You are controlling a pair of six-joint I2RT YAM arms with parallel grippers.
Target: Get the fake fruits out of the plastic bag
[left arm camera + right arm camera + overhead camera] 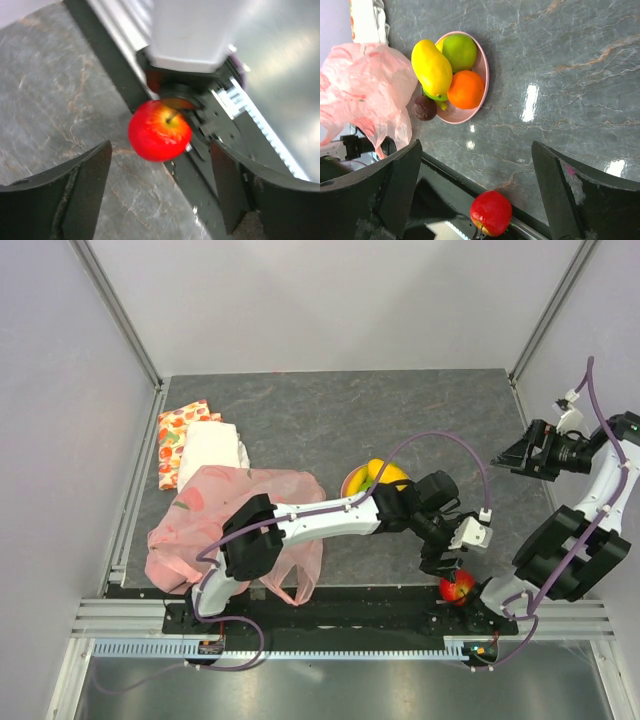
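Observation:
A red apple (pixel 457 587) lies at the table's near edge, against the right arm's base. My left gripper (pixel 447 562) hangs over it, open. In the left wrist view the red apple (pixel 160 131) sits just past my left gripper (pixel 161 150), and neither of the fingers (pixel 85 190) touches it. Mango (pixel 432 67), green apple (pixel 460 50) and orange (pixel 466 90) rest on a pink plate (pixel 482 75), with a dark plum (pixel 425 107) at its rim. The crumpled pink plastic bag (pixel 230 520) lies at the left. My right gripper (pixel 508 456) is raised at the right, open and empty.
A fruit-printed cloth (pixel 180 440) and a white cloth (pixel 212 445) lie at the back left beside the bag. The left arm (pixel 320 520) stretches across the front of the table. A black rail (pixel 330 605) runs along the near edge.

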